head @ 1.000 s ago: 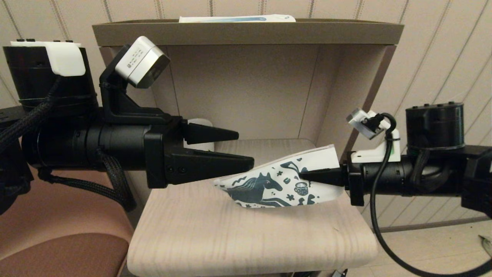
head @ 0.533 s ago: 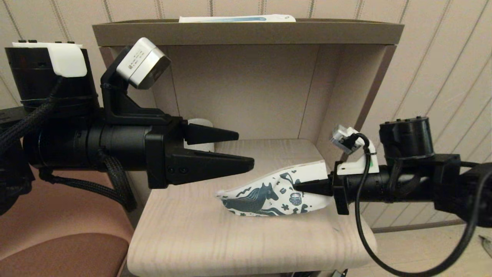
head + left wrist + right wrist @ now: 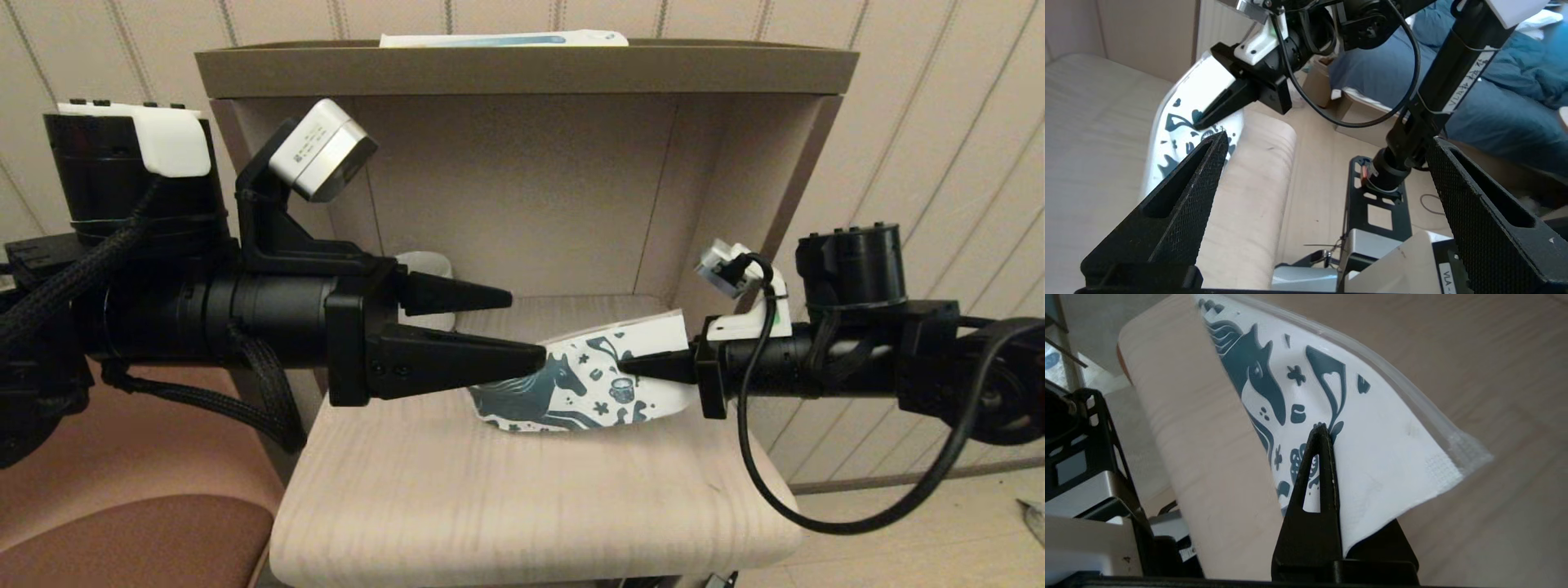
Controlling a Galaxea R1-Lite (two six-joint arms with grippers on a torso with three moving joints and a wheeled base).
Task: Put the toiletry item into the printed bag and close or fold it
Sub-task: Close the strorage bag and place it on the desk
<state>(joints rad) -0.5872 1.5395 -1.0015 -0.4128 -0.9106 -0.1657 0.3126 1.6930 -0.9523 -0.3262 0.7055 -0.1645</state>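
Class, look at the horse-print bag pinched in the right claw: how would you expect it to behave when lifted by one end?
The printed bag, held by the right claw, curves and sags, so it is probably floppy. It looks thin and flat, so likely light.

printed bag's (image 3: 584,388) left end behind left gripper's (image 3: 522,327) lower finger

We see the printed bag (image 3: 592,380), a flat white pouch with a dark teal horse and small teal motifs. It stands tilted on its long edge on the pale wooden shelf (image 3: 531,506), its right end raised.
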